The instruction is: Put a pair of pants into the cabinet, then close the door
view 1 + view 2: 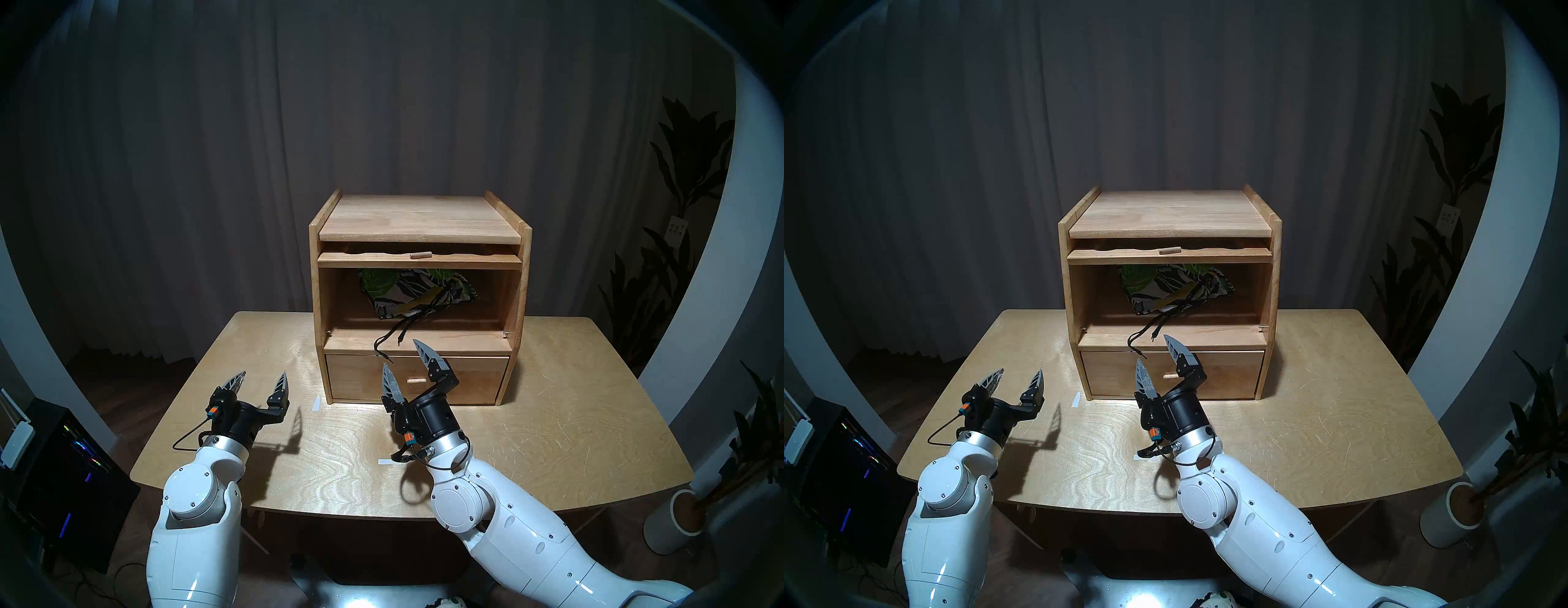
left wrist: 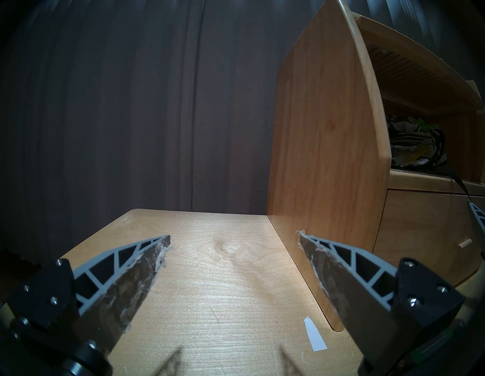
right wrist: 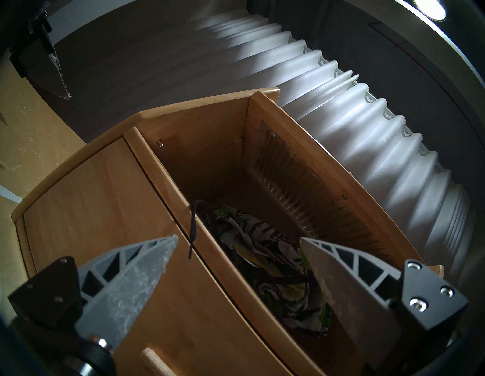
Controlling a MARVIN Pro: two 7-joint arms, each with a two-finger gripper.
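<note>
Leaf-print navy cloth shorts (image 1: 418,291) lie inside light-wood cabinet (image 1: 420,220), 12 o'clock of wide-open, empty right gripper (image 1: 403,361); black drawstring (image 1: 388,339) overhangs shelf edge.

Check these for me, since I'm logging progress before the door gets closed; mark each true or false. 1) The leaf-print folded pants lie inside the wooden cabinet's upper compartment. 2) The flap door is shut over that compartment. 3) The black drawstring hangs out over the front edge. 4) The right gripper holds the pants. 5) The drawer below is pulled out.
1) True: the leaf-print folded pants lie in the light-wood cabinet's upper compartment.
2) False: the ribbed-glass flap door is raised and slid in under the top, leaving the compartment open.
3) True: the black drawstring trails over the front edge.
4) False: the right gripper is open and empty, in front of the cabinet.
5) False: the plain wooden drawer is shut.
</note>
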